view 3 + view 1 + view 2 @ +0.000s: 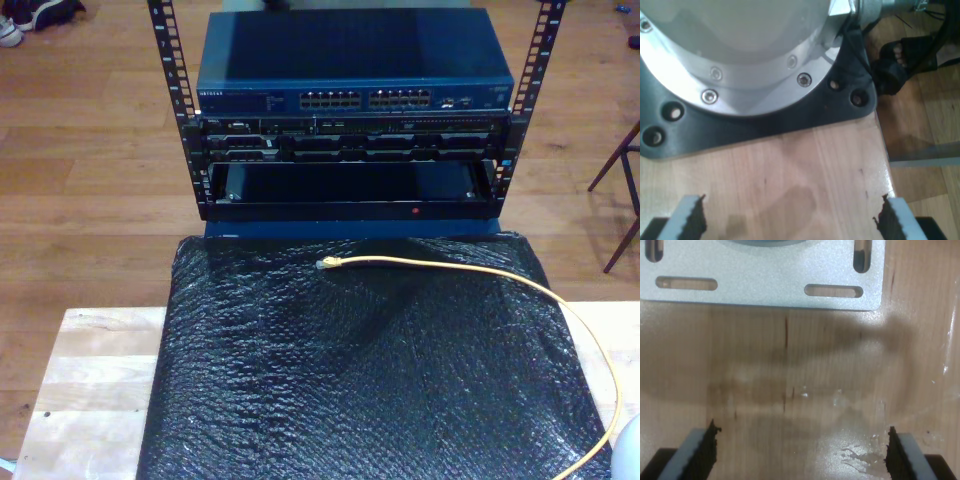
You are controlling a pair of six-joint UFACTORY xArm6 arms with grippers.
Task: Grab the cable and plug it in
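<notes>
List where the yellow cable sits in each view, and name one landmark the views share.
Exterior view: cable lies on the black wrap, plug before the rack, curving off toward the exterior view's lower right.
First wrist view: my first gripper, open, over wood by an arm base.
Second wrist view: my second gripper, open, over wood by a metal plate.
Shared landmark: the wooden tabletop.
</notes>
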